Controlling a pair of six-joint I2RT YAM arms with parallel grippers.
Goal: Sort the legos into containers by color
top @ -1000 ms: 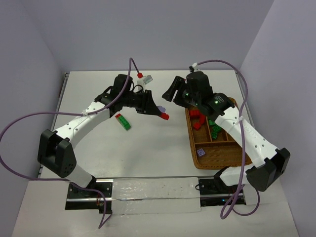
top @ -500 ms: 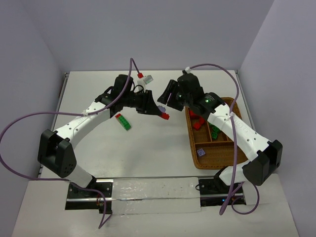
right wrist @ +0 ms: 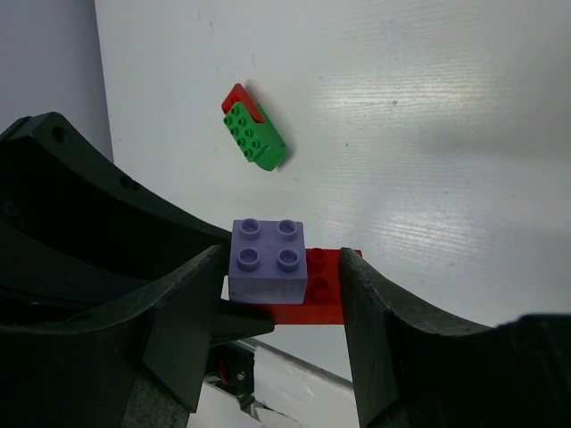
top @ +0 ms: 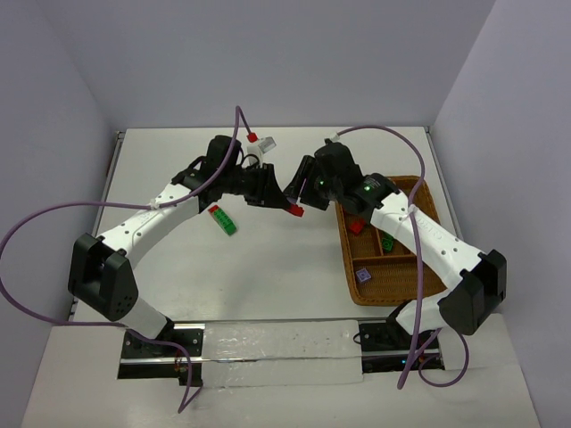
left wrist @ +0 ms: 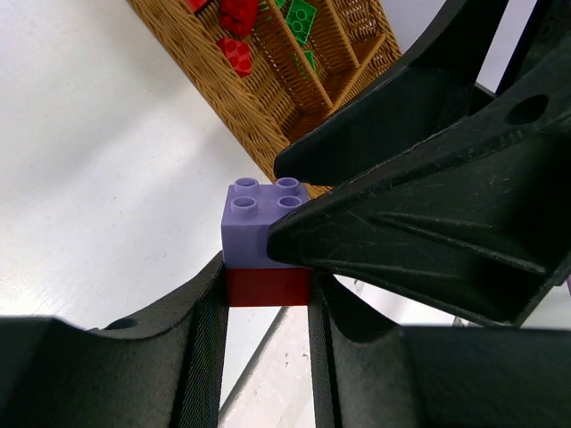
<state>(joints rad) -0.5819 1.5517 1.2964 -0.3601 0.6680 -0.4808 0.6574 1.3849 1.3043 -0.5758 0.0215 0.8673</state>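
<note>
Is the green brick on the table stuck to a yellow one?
No, the green brick is joined to a red brick.

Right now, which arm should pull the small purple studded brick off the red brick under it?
Right. The right gripper stands open astride the small purple studded brick, while the left gripper is shut on the red brick beneath it.

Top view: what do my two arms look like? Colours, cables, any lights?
The left arm and right arm both have white link covers with black joints and bases. The left tool and right tool are black, with broad tapering fingers. A purple cable loops along each arm. Small green lights glow on the right arm.
</note>
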